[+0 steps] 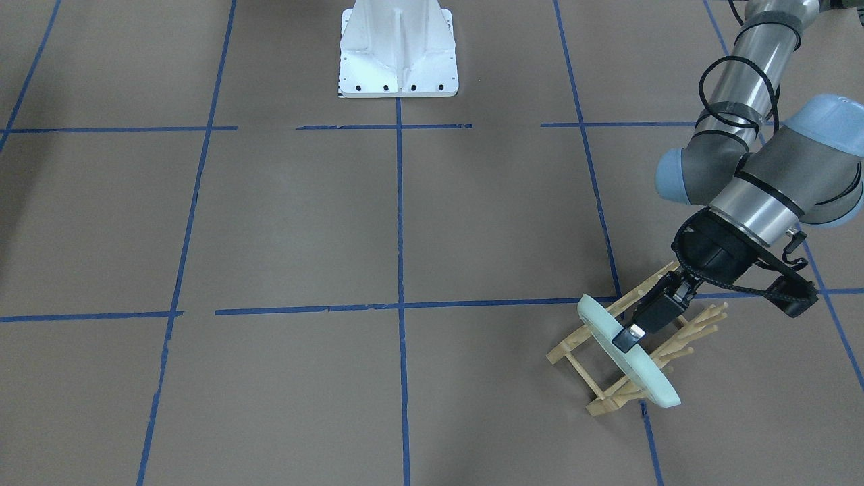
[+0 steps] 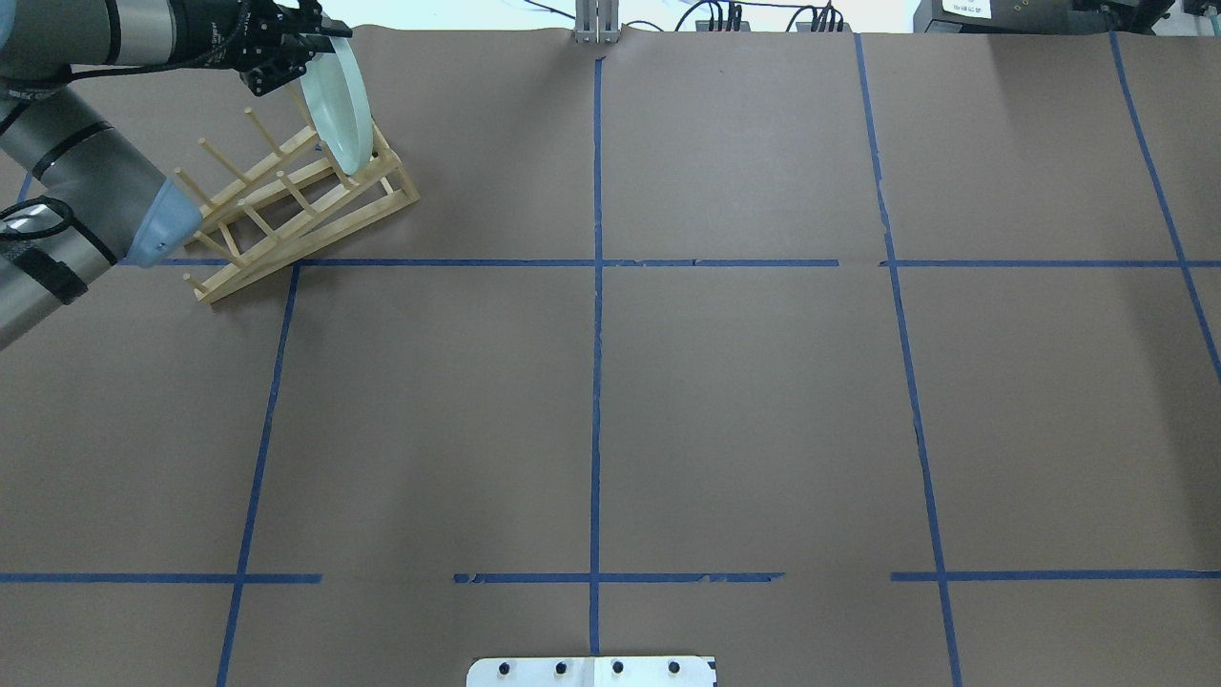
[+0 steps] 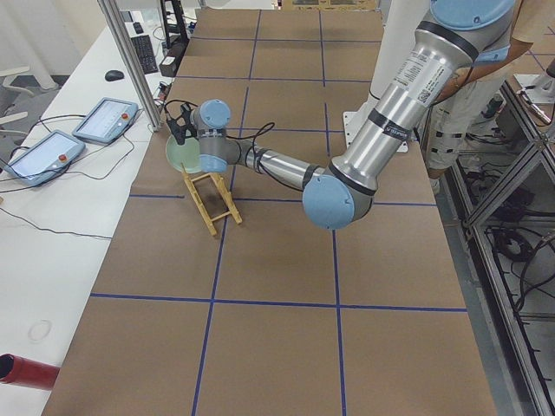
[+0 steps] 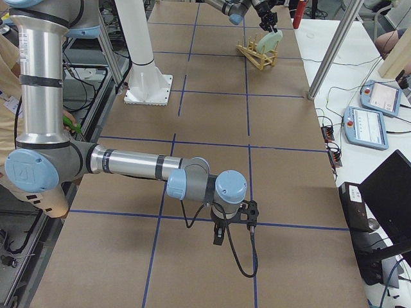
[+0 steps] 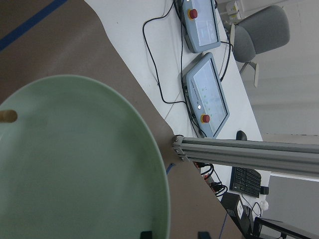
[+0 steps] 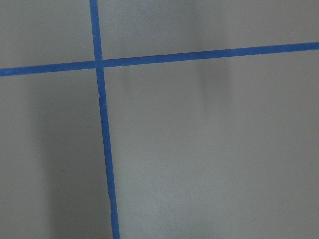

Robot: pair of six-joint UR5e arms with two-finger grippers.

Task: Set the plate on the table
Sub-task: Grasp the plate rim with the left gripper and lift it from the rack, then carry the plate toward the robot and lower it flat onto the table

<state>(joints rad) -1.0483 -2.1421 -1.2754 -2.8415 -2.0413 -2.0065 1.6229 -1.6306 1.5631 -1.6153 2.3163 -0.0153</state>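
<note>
The pale mint-green plate [image 1: 644,370] stands on edge in the wooden peg rack [image 1: 574,344] at the far left of the brown table [image 1: 304,223]. It also shows in the overhead view [image 2: 339,105] and fills the left wrist view [image 5: 75,164]. My left gripper [image 1: 631,336] is at the plate's upper rim. Its two fingertips straddle the rim and are closing on it. My right gripper [image 4: 218,236] hangs low over bare table near the robot's side. It shows only in the exterior right view, so I cannot tell its state.
The white robot base [image 1: 398,54] stands at the table's middle edge. Past the table edge by the rack are an aluminium post [image 5: 249,152] and two teach pendants [image 5: 207,94] on a white bench.
</note>
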